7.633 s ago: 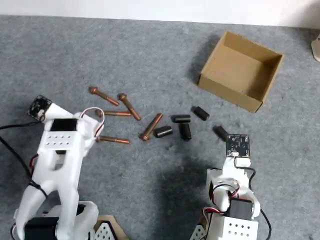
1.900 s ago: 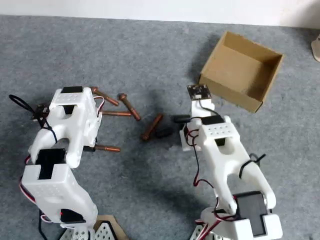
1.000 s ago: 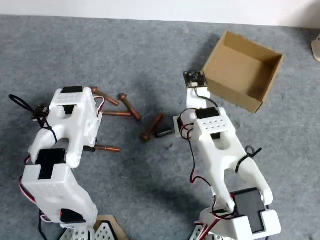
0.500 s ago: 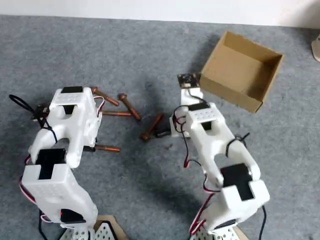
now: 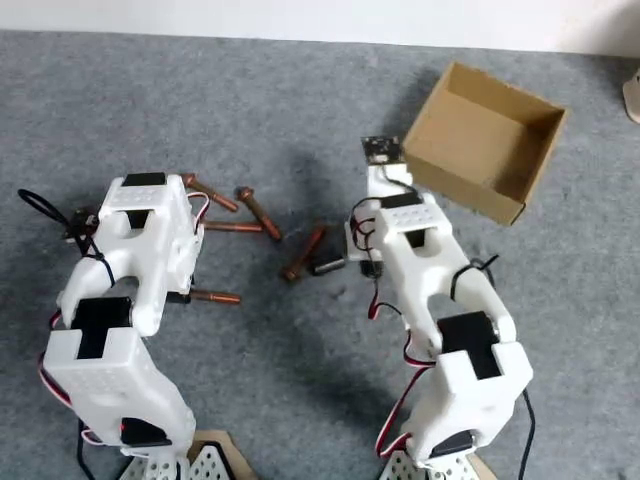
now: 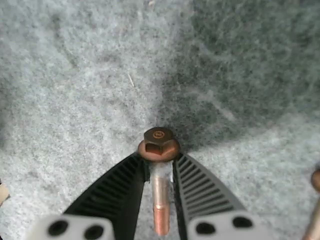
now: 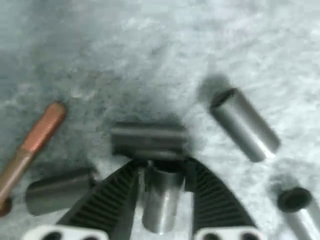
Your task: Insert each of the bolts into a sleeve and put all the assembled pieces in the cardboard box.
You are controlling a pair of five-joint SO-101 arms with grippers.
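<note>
On the table, no assembled piece yet: the cardboard box [image 5: 458, 190] stands open near the right arm and its floor is bare. Left gripper [image 6: 160, 159] is clamped on one bolt [image 6: 160, 200], the jaws pinching the shank just behind the hex head, which points away from the wrist over the carpet. Right gripper [image 7: 163, 170] is closing on one sleeve [image 7: 161, 205], end-on between the ribbed jaws. Four spare sleeves [image 7: 245, 125] lie on the surface around the jaw tips, one of them crosswise just beyond the tips. Four loose bolts [image 5: 258, 212] lie between the arms and beside the left arm. A fifth shank [image 5: 215, 296] pokes out from under the left arm; I cannot tell from above whether it is the held bolt. Judgement: the first pair is nearly in hand but not joined. What remains is mating these two, dropping them in the box, then the other four pairs. Surface is a grey short-pile carpet [image 5: 300, 100], mottled, which should keep the round parts from rolling. A pale wall [image 5: 300, 15] runs along the far edge.
</note>
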